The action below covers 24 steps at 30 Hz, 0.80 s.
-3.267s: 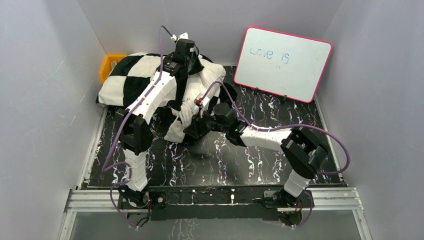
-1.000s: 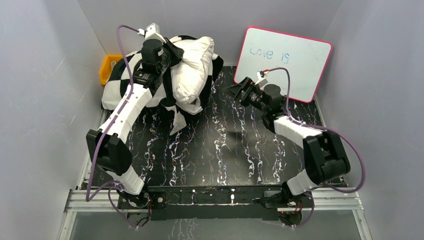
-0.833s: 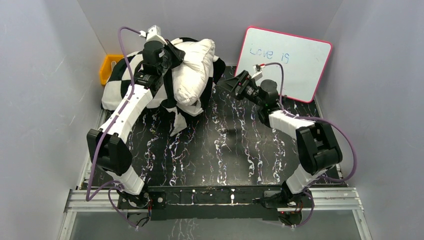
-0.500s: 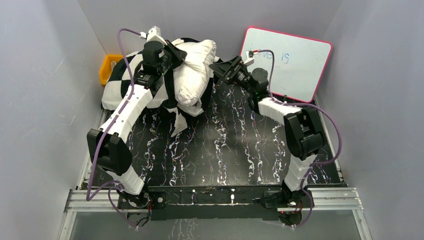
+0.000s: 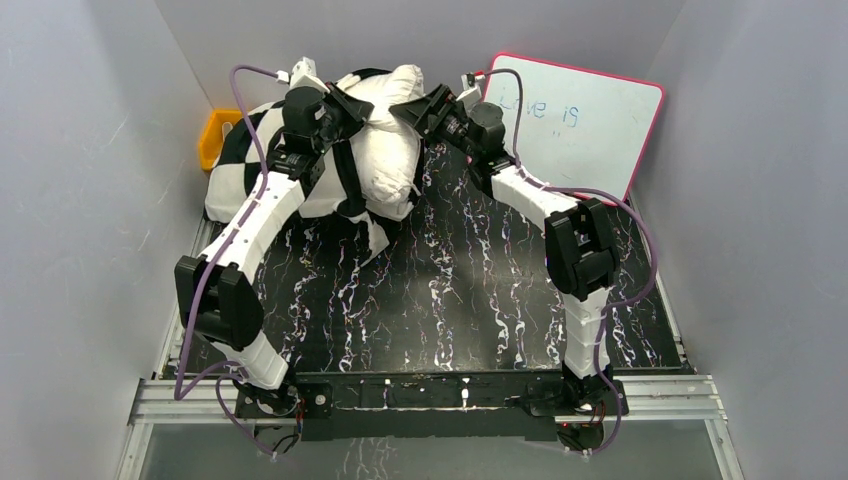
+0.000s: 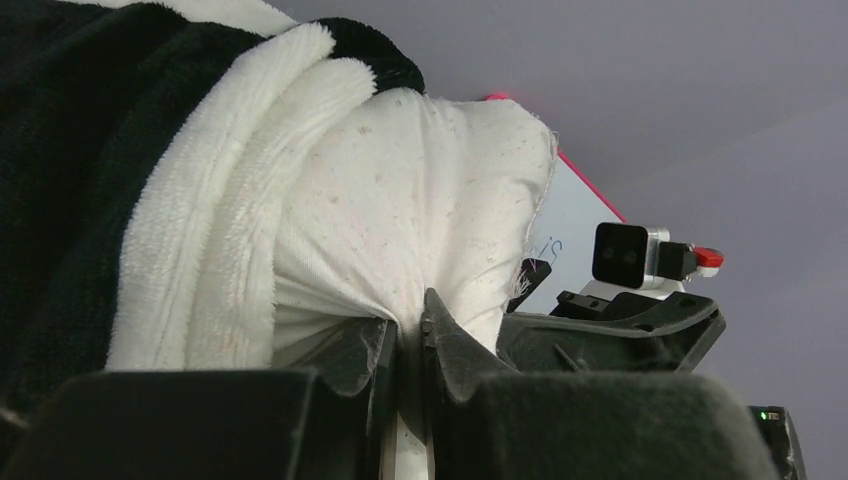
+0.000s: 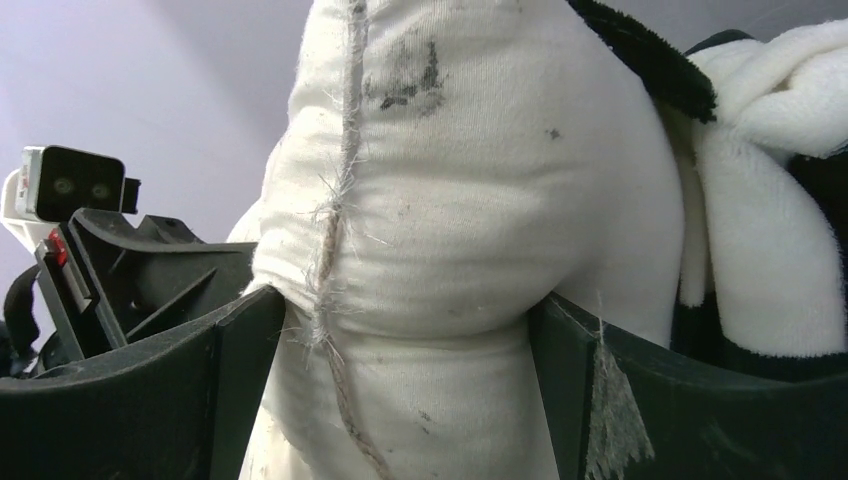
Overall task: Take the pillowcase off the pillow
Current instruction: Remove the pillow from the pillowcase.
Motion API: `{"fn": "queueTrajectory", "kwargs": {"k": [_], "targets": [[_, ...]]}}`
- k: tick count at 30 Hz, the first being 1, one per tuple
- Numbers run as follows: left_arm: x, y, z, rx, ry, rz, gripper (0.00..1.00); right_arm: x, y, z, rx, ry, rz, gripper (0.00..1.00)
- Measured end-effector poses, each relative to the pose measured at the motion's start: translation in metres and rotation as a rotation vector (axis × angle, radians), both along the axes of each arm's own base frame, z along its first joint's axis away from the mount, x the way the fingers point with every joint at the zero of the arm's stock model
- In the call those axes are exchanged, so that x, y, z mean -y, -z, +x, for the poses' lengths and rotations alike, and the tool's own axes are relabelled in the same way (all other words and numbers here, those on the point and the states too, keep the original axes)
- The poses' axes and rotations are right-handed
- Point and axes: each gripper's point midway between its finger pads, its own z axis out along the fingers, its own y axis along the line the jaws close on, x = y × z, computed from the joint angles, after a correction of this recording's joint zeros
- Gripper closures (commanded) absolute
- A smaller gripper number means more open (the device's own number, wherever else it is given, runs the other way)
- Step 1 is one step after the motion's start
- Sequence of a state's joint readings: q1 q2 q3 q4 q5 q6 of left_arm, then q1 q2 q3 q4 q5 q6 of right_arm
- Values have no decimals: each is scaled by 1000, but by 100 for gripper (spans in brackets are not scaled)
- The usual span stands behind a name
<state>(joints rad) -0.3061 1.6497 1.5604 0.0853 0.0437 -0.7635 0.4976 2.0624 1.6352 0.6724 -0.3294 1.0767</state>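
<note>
The plain white pillow [image 5: 385, 150] is lifted at the back of the table, its right end bare. The black-and-white checkered pillowcase [image 5: 250, 150] is bunched over its left part. My left gripper [image 5: 350, 105] is shut on a fold of the pillow's white cloth [image 6: 440, 220], and the fleecy pillowcase edge [image 6: 200, 230] lies just left of the jaws [image 6: 408, 335]. My right gripper [image 5: 418, 105] is open, with the pillow's bare end [image 7: 450, 180] filling the gap between its fingers [image 7: 235, 380] and touching both.
A pink-framed whiteboard [image 5: 570, 125] leans at the back right, close behind the right arm. A yellow bin [image 5: 220, 130] sits at the back left behind the pillowcase. Grey walls close in on three sides of the black marbled table [image 5: 450, 300].
The right arm has swung left from in front of the whiteboard to the pillow, and its open jaws now straddle the bare end. The left gripper has kept its hold on the raised pillow.
</note>
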Motion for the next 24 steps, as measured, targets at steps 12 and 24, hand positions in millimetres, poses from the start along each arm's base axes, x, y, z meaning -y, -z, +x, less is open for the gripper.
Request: {"fn": "queueTrajectory", "kwargs": {"k": [12, 24], "targets": [[20, 41, 2, -82, 57, -41, 100, 0, 26, 11, -5, 48, -231, 2], [33, 70, -6, -164, 87, -49, 100, 11, 50, 4, 69, 95, -251, 1]]}}
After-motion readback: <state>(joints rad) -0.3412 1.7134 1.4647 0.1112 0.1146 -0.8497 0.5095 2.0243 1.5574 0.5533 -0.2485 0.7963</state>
